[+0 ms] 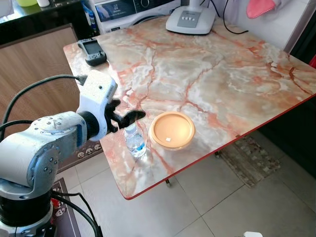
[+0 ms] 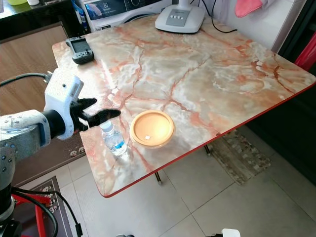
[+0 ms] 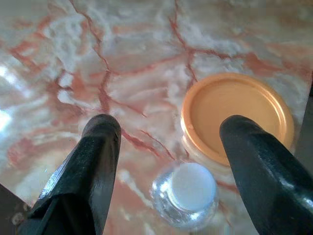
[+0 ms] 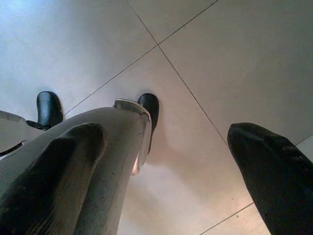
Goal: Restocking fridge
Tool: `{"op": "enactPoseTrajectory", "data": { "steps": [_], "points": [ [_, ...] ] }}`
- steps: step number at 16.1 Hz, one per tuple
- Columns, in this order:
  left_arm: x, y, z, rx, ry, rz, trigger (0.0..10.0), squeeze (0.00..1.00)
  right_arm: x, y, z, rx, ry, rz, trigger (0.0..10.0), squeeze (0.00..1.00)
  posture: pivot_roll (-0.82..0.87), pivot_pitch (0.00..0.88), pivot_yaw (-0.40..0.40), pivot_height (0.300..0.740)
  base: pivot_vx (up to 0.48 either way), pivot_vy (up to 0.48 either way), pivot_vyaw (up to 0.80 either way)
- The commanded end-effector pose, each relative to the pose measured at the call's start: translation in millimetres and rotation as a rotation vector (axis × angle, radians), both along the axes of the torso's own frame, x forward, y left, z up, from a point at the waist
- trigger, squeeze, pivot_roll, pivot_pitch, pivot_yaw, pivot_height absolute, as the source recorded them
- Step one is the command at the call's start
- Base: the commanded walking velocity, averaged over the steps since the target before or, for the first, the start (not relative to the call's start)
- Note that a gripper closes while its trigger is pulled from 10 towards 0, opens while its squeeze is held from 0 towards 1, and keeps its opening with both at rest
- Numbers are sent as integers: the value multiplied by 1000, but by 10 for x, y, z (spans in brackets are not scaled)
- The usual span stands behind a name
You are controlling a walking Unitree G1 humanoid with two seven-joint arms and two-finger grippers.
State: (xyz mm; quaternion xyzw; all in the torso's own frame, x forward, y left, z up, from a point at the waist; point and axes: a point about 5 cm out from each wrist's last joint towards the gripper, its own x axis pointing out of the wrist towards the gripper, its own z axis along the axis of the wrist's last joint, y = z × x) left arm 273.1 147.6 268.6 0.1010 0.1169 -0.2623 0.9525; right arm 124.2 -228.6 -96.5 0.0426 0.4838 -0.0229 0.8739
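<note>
A small clear water bottle (image 1: 135, 140) with a white cap stands near the front edge of the marble table (image 1: 222, 74). Right beside it sits a round container with an orange lid (image 1: 172, 130). My left gripper (image 1: 129, 116) hovers just above the bottle's cap, open, with nothing between its fingers. In the left wrist view the bottle (image 3: 188, 196) lies below and between the two black fingers (image 3: 98, 147), and the orange-lidded container (image 3: 237, 112) is just beyond it. My right gripper (image 4: 166, 142) hangs open over the tiled floor beside my own leg.
A black handheld device (image 1: 91, 51) lies at the table's far left corner. A white appliance base (image 1: 190, 19) with a cable stands at the back. A patterned mat (image 1: 247, 158) lies on the floor under the table's right side. A dark mat with panda faces lies below the table's left edge.
</note>
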Motion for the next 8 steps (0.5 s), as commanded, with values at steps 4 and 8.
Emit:
{"op": "enactPoseTrajectory", "data": {
  "steps": [4, 8],
  "points": [
    [-33, -58, -53, -1, 92, -28, 10000, 0, -140, 58, -59, 15, 50, -1, 10000, 0, 214, 171, 40, 740, 0, 0, 0],
    [-48, -82, -103, 18, 119, -34, 10000, 0, -150, 56, -61, 15, 51, -2, 10000, 0, 205, 159, 42, 740, 0, 0, 0]
  ]
}}
